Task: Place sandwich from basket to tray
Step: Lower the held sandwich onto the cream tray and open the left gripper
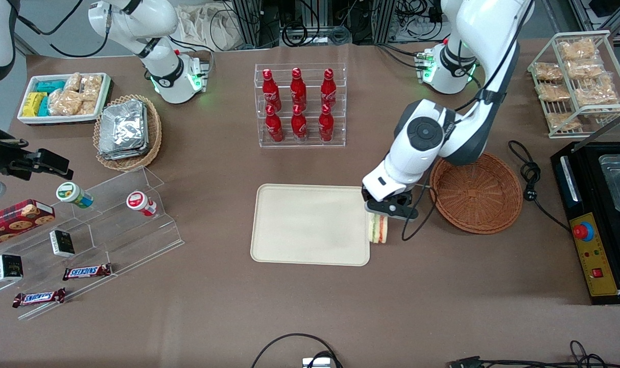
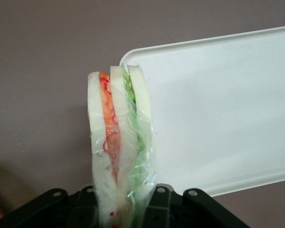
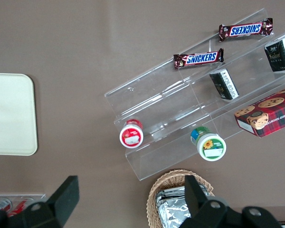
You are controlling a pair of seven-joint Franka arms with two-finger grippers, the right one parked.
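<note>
My gripper [image 1: 381,214] is shut on the sandwich [image 1: 378,229], a wrapped white-bread wedge with green, orange and red filling. It hangs over the edge of the cream tray [image 1: 310,225] on the side toward the basket. In the left wrist view the sandwich [image 2: 119,142] stands upright between the black fingers [image 2: 167,209], partly over the table and partly over a corner of the tray [image 2: 218,109]. The reddish-brown wicker basket [image 1: 476,193] sits beside the tray, toward the working arm's end of the table, with nothing in it.
A clear rack of red bottles [image 1: 300,105] stands farther from the front camera than the tray. A black cable [image 1: 532,179] and a black control box [image 1: 593,220] lie beside the basket. A tan basket of foil packs [image 1: 127,132] and clear snack shelves [image 1: 85,240] sit toward the parked arm's end.
</note>
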